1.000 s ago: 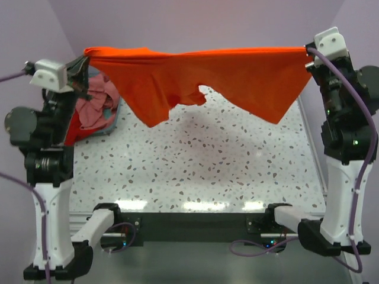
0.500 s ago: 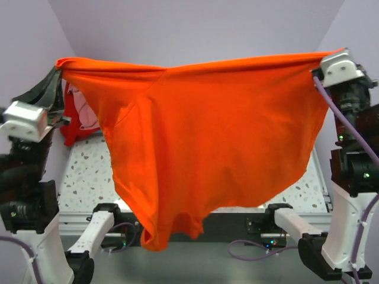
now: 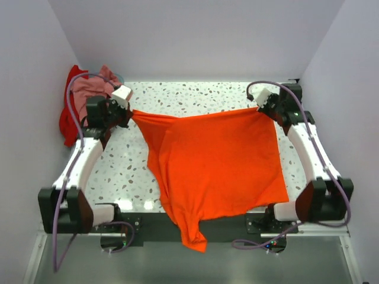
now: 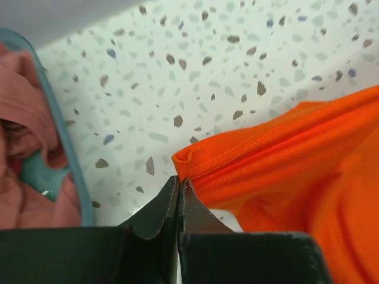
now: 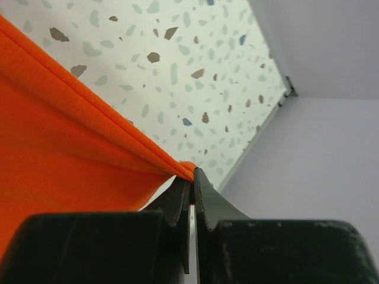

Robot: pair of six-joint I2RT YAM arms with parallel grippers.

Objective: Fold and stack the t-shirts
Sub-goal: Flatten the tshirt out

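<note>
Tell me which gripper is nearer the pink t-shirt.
Left. The left gripper, shut on a corner of the orange t-shirt, sits close beside the pink t-shirt; the right gripper holds the opposite corner, across the table.

No readable text or markings anywhere.

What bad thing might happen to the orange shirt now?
The orange shirt hangs past the near edge of the table, so it might slide off. The left gripper and right gripper each pinch only a thin bit of hem at their tips, so a corner might slip free.
</note>
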